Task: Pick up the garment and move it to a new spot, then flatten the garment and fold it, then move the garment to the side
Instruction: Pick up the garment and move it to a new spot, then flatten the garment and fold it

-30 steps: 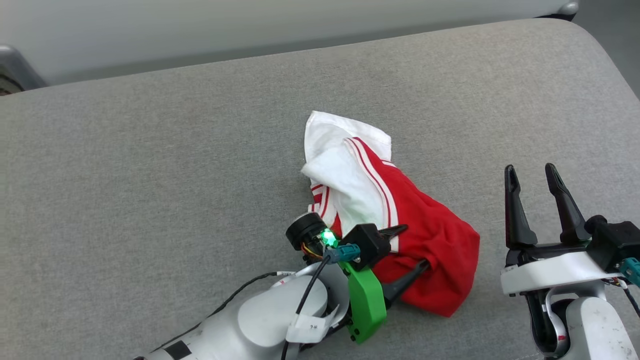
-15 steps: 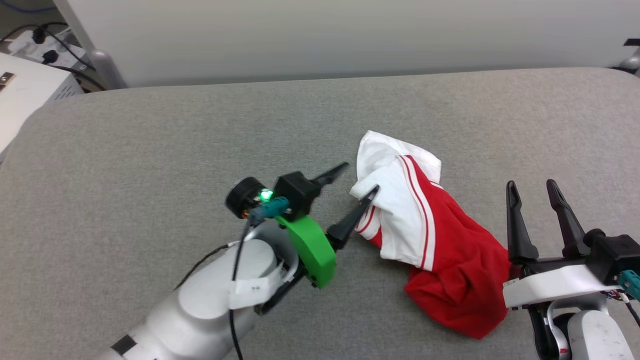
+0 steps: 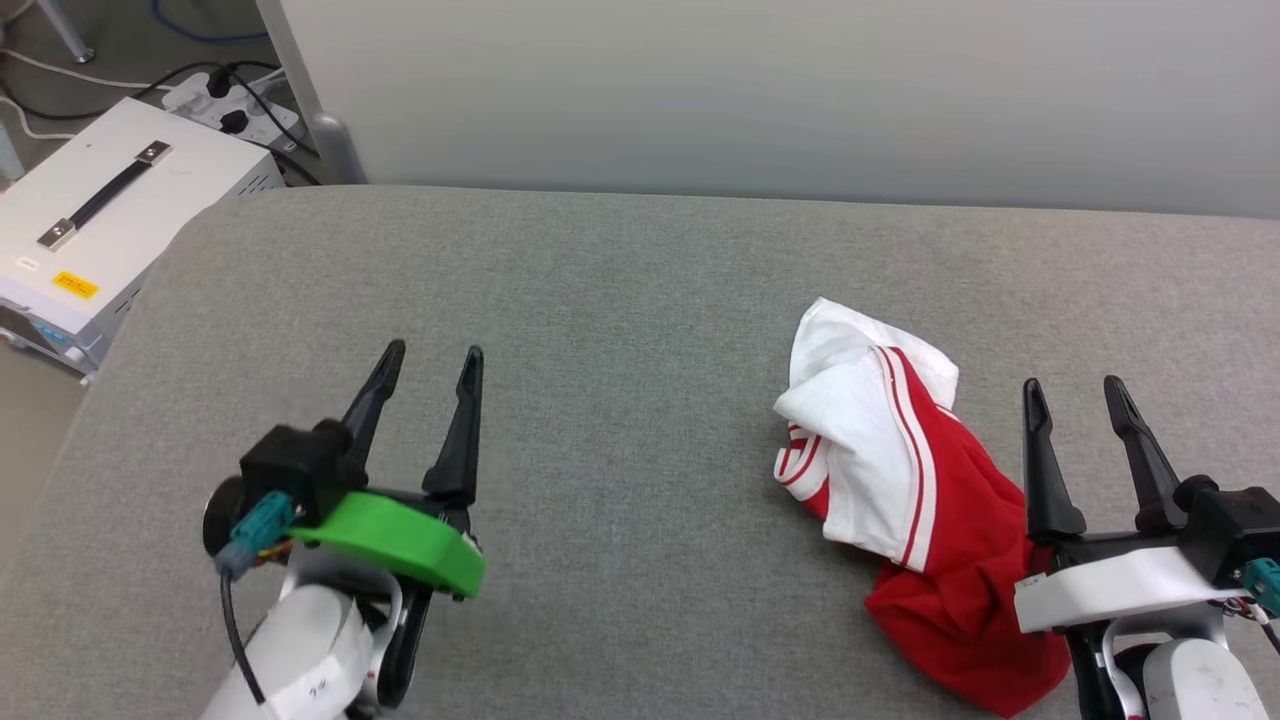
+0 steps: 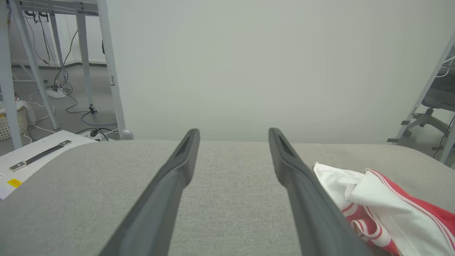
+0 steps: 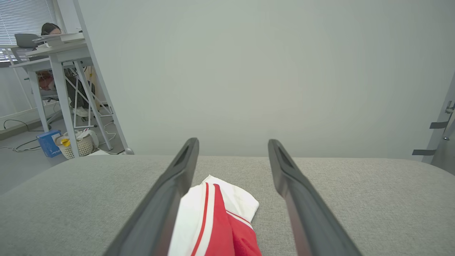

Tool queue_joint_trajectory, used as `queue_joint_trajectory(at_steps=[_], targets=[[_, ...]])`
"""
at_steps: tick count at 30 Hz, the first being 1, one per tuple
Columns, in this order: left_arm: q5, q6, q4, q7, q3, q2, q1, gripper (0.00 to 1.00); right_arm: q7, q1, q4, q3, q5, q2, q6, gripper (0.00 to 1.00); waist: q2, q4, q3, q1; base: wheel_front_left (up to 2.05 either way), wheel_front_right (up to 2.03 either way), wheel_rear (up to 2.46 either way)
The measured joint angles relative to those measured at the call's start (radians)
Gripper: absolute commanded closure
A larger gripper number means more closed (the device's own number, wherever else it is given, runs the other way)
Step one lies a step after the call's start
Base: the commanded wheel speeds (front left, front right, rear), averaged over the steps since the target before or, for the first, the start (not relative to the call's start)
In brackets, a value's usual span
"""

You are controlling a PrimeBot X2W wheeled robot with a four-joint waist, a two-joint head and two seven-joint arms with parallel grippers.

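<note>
Head view: the left fingers (image 3: 460,430) stand spread wide with nothing between them, over the left side of the bench (image 3: 620,300) near its front edge, tips pointing toward the far edge. The right fingers (image 3: 1042,460) are spread just as wide and are also empty, near the front edge on the right side. The T-shirt (image 3: 900,470) lies in a crumpled heap on the right half of the bench, well apart from the left fingers and just beside the right ones. Its white sleeve with red stripes lies toward the far edge, and its red body trails toward the front edge beside the right wrist. In the right wrist view the heap lies on the bench low between those fingers; whether they touch it I cannot tell. Off the far left corner sits a white box (image 3: 110,210) with a black handle.
</note>
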Motion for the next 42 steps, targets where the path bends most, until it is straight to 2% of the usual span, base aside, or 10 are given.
queue_joint_trajectory(at_steps=[4, 12, 21, 25, 28, 31, 33, 34, 38, 42], targets=[[0.064, -0.057, -0.038, 0.0, 0.108, -0.079, 0.121, 0.0, 0.0, 0.011, -0.006, -0.001, -0.005, 0.0, 0.0, 0.0, 0.0, 0.004, -0.005, 0.0, 0.0, 0.0, 0.0], [0.164, -0.125, -0.046, 0.0, 0.208, -0.192, 0.204, 0.0, 0.0, 0.019, -0.018, -0.005, -0.007, 0.0, 0.0, 0.0, 0.0, 0.003, 0.004, 0.0, 0.0, 0.0, 0.0], [0.192, -0.144, -0.022, 0.0, 0.207, -0.22, 0.195, 0.0, 0.0, 0.024, -0.017, 0.011, -0.007, 0.0, 0.0, 0.0, 0.0, -0.01, 0.017, 0.0, 0.0, 0.0, 0.0], [0.157, -0.146, 0.025, 0.007, 0.105, -0.202, 0.16, 0.0, 0.0, 0.024, -0.017, 0.015, -0.008, 0.0, 0.0, 0.0, 0.0, -0.027, 0.029, 0.0001, 0.0, 0.0, 0.0], [0.108, -0.147, 0.043, 0.089, 0.005, -0.176, 0.084, 0.0, 0.0, 0.023, -0.018, 0.012, -0.015, 0.0, 0.0, 0.0, 0.0, -0.04, 0.045, 0.0, 0.0, 0.0, 0.0], [0.023, -0.147, 0.049, 0.244, -0.064, -0.16, -0.009, 0.0, 0.0, 0.018, -0.019, 0.013, -0.017, 0.0, 0.0, 0.0, 0.0, -0.053, 0.066, 0.0, 0.0, 0.0, 0.0], [-0.038, -0.147, 0.057, 0.377, -0.108, -0.156, -0.065, 0.0, 0.0, 0.008, -0.021, 0.016, -0.017, 0.0, 0.0, 0.0, 0.0, -0.064, 0.083, 0.0001, 0.0, 0.0, 0.0], [-0.085, -0.147, 0.058, 0.52, -0.154, -0.15, -0.149, 0.0, 0.0, -0.005, -0.023, 0.024, -0.017, 0.0, 0.0, 0.0, 0.0, -0.08, 0.109, 0.0, 0.0, 0.0, 0.0], [-0.096, -0.147, 0.076, 0.659, -0.186, -0.155, -0.26, 0.0, 0.0, -0.02, -0.026, 0.037, -0.011, 0.0, 0.0, 0.0, 0.0, -0.105, 0.148, 0.0001, 0.0, 0.0, 0.0], [-0.099, -0.138, 0.113, 0.733, -0.197, -0.168, -0.349, 0.0, 0.0, -0.039, -0.028, 0.048, 0.002, 0.0, 0.0, 0.0, 0.0, -0.133, 0.19, 0.0001, 0.0, 0.0, 0.0]])
